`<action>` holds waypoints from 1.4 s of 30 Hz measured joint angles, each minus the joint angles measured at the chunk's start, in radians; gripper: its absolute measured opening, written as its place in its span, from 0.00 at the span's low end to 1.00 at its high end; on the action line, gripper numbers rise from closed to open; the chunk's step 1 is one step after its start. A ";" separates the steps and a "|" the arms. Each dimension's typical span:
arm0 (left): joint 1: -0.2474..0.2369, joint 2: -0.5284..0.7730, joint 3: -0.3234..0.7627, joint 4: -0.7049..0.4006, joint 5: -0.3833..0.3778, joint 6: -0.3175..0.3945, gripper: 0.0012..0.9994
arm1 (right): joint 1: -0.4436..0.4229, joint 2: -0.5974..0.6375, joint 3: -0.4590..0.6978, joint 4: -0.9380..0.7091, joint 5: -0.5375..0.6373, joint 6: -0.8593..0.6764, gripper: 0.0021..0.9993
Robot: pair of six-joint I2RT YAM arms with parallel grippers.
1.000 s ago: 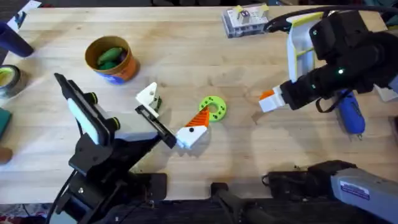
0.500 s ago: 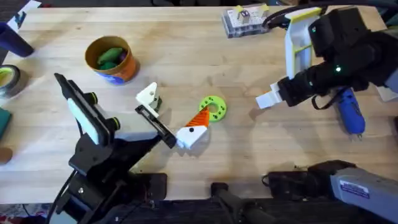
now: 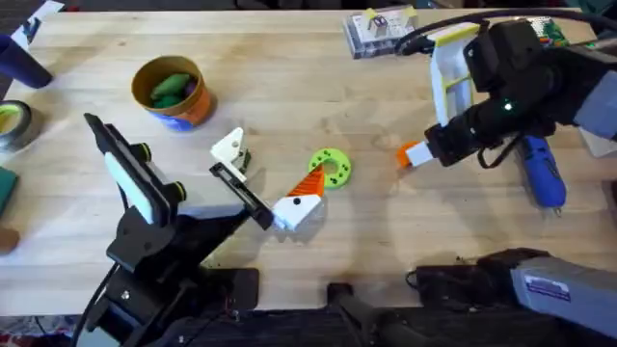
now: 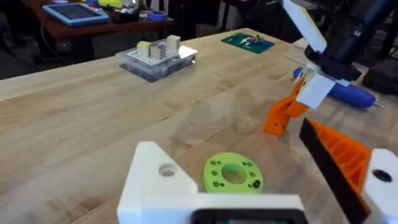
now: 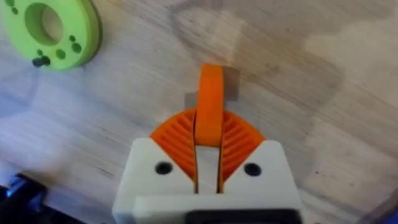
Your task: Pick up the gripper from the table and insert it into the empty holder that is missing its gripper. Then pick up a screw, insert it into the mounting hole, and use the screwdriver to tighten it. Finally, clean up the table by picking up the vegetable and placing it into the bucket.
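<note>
My right gripper (image 3: pixel 431 152) is closing on the gripper (image 3: pixel 415 152), a tapered orange finger piece, right of the table's middle. From the right wrist, its orange ribbed pads (image 5: pixel 177 140) close on the piece (image 5: pixel 210 102), which points down close to the wood. The holder (image 3: pixel 229 148), a white block with a dark green bit, sits on one end of my left gripper's (image 3: pixel 274 166) black bar (image 3: pixel 241 193); the other end's white block carries an orange finger (image 3: pixel 310 181). My left gripper stands open. The blue screwdriver (image 3: pixel 542 173) lies at the right. The green vegetable (image 3: pixel 169 89) lies in the bucket (image 3: pixel 198 106).
A green ring (image 3: pixel 331 166) lies just beyond the left gripper's orange finger. A clear parts box (image 3: pixel 379 31) stands at the back, a dark blue cup (image 3: pixel 19 60) and a tape roll (image 3: pixel 10 125) at the far left. Bare wood lies between ring and right gripper.
The right arm has twisted at the wrist and shifted slightly left, now closing on the orange piece at about the same spot. The left arm has not moved.
</note>
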 joint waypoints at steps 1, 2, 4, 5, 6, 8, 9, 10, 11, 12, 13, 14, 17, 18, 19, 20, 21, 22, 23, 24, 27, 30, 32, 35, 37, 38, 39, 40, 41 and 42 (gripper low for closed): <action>0.000 0.000 0.000 0.000 0.000 0.000 0.99 | 0.000 0.000 0.000 0.001 0.002 0.001 0.13; 0.000 0.000 0.000 0.000 0.000 0.000 0.99 | 0.000 0.000 0.000 0.002 0.005 0.001 0.07; 0.000 0.000 0.000 0.000 0.000 0.000 0.99 | 0.000 0.000 0.000 0.005 0.006 0.006 0.01; 0.000 0.000 0.000 0.000 0.000 0.000 0.99 | 0.000 0.000 0.000 0.006 0.007 0.008 0.01; 0.000 0.000 0.000 0.000 0.000 0.000 0.99 | 0.000 0.000 0.000 0.007 0.007 0.013 0.01; 0.000 0.000 0.000 0.000 0.000 0.000 0.99 | 0.000 0.000 0.000 0.009 0.007 0.024 0.01; 0.000 0.000 0.000 0.000 0.000 0.000 0.99 | 0.000 -0.001 0.000 0.010 0.007 0.030 0.01; 0.000 0.000 0.000 0.000 0.000 0.000 0.99 | 0.000 -0.002 0.000 0.011 0.009 0.037 0.01; 0.000 0.000 0.000 0.000 0.000 0.000 0.99 | 0.000 -0.003 0.000 0.013 0.012 0.045 0.01; 0.000 0.000 0.000 0.000 0.000 0.000 0.99 | 0.000 -0.004 0.000 0.014 0.018 0.051 0.01; 0.000 0.000 0.000 0.000 0.000 0.000 0.99 | 0.000 -0.006 0.000 0.012 0.023 0.058 0.01; 0.000 0.000 0.000 0.000 0.000 0.000 0.99 | 0.000 -0.011 0.000 0.007 0.025 0.062 0.01; 0.000 0.000 0.000 0.000 0.000 0.000 0.99 | 0.000 -0.044 0.010 -0.034 0.010 0.076 0.01; 0.000 0.000 0.000 0.000 0.000 0.000 0.99 | 0.000 -0.058 0.019 -0.047 -0.005 0.081 0.01; 0.000 0.000 0.000 0.000 0.000 0.000 0.99 | 0.000 -0.074 0.029 -0.056 -0.025 0.088 0.01; 0.000 0.000 0.000 0.000 0.000 0.000 0.99 | 0.000 -0.089 0.040 -0.058 -0.045 0.095 0.01; 0.000 0.000 0.000 0.000 0.000 0.000 0.99 | 0.000 -0.103 0.049 -0.058 -0.068 0.104 0.01; 0.000 0.000 0.000 0.000 0.000 0.000 0.99 | 0.000 -0.116 0.057 -0.055 -0.096 0.114 0.01; 0.000 0.000 0.000 0.000 0.000 0.000 0.99 | 0.000 -0.128 0.062 -0.053 -0.124 0.126 0.01; 0.000 0.000 0.000 0.000 0.000 0.000 0.99 | 0.000 -0.137 0.066 -0.053 -0.152 0.135 0.01; 0.000 0.000 0.000 0.000 0.000 0.000 0.99 | 0.000 -0.154 0.068 -0.042 -0.255 0.154 0.01; 0.000 0.000 0.000 0.000 0.000 0.000 0.99 | 0.000 -0.149 0.068 0.017 -0.392 0.165 0.01; 0.000 0.000 0.000 0.000 0.000 0.000 0.99 | 0.000 -0.132 0.068 0.066 -0.494 0.171 0.01; 0.000 0.000 0.000 0.000 0.000 0.000 0.99 | 0.000 -0.073 0.068 0.118 -0.621 0.189 0.01; 0.000 0.000 0.000 0.000 0.000 0.000 0.99 | 0.000 -0.020 0.068 0.167 -0.692 0.215 0.01; 0.000 0.000 0.000 0.000 0.000 0.000 0.99 | 0.000 0.009 0.068 0.206 -0.730 0.233 0.01; 0.000 0.000 0.000 0.000 0.000 0.000 0.99 | 0.000 0.038 0.069 0.249 -0.771 0.252 0.01; 0.000 0.000 0.000 0.000 0.000 0.000 0.99 | 0.000 0.069 0.068 0.297 -0.819 0.276 0.01; 0.000 0.000 0.000 0.000 0.000 0.000 0.99 | 0.000 0.100 0.069 0.344 -0.865 0.300 0.01; 0.000 0.000 0.000 0.000 0.000 0.000 0.99 | 0.001 0.129 0.069 0.385 -0.913 0.327 0.01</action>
